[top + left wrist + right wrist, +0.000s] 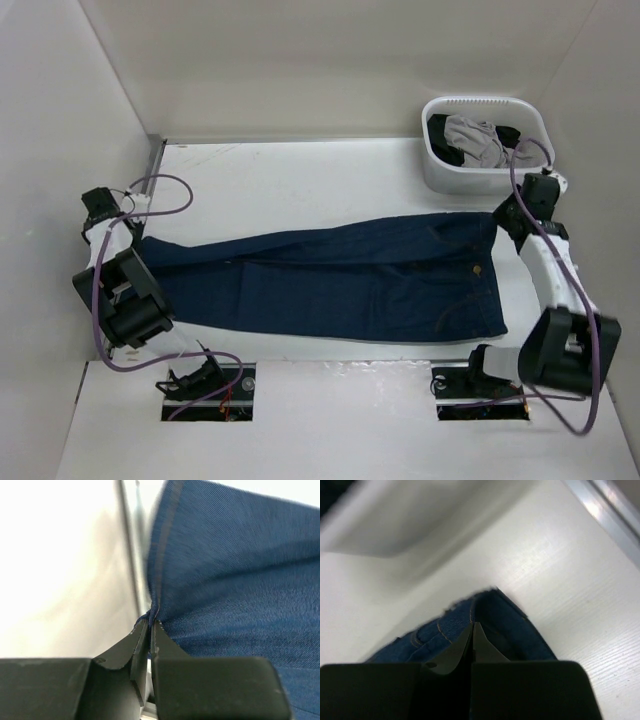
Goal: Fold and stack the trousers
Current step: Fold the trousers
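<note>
White worktop (pixel 300 180) stretches behind dark navy denim trousers (pixel 330 285); your left gripper (pixel 151 622) pinches the hem, right gripper (pixel 472 627) is empty near the waistband corner.

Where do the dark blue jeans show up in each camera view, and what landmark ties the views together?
Top external: the trousers lie lengthwise across the white table, hems left, waistband right.
Left wrist: they fill the right half, hem edge pinched by the left gripper.
Right wrist: lower centre, a stitched corner beyond the empty right gripper.
Shared landmark: the white table beneath them.
</note>
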You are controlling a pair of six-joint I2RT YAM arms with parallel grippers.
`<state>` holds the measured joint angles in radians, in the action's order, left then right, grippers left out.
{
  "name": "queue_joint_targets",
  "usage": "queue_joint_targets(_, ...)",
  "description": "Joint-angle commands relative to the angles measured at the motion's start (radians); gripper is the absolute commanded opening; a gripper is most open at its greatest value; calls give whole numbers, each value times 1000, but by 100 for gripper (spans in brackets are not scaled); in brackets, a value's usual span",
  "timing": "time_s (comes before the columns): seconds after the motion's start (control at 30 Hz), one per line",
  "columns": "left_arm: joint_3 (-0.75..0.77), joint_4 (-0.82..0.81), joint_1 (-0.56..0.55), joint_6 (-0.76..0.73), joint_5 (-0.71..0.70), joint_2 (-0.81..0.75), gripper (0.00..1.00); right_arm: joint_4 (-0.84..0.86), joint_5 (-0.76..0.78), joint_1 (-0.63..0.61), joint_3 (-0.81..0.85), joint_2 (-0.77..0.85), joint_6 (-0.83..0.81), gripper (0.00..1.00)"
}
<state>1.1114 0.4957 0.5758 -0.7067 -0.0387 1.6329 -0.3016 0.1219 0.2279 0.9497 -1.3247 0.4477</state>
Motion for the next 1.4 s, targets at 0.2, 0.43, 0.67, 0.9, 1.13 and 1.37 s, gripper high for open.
queue_joint_targets(0.2,179,60,69,18,66,-68,4,-114,80,-3,-201,482,107,0)
queue_joint_targets(0.43,4,35,147,-49,69,-110,4,-413,200,80,-276,737,204,1)
queue_joint_targets(0.67,-116,-6,186,-123,74,-123,4,-671,233,176,-177,895,345,72)
queue_joint_targets(0.9,-142,-29,181,-135,74,-120,5,-719,-50,172,-368,961,624,100)
queue_joint_targets(1.13,-147,-40,181,-139,82,-110,5,-564,-22,-9,-470,889,798,99)
queue_joint_targets(1.37,-162,-48,180,-139,82,-108,5,-467,97,-186,-459,699,901,79)
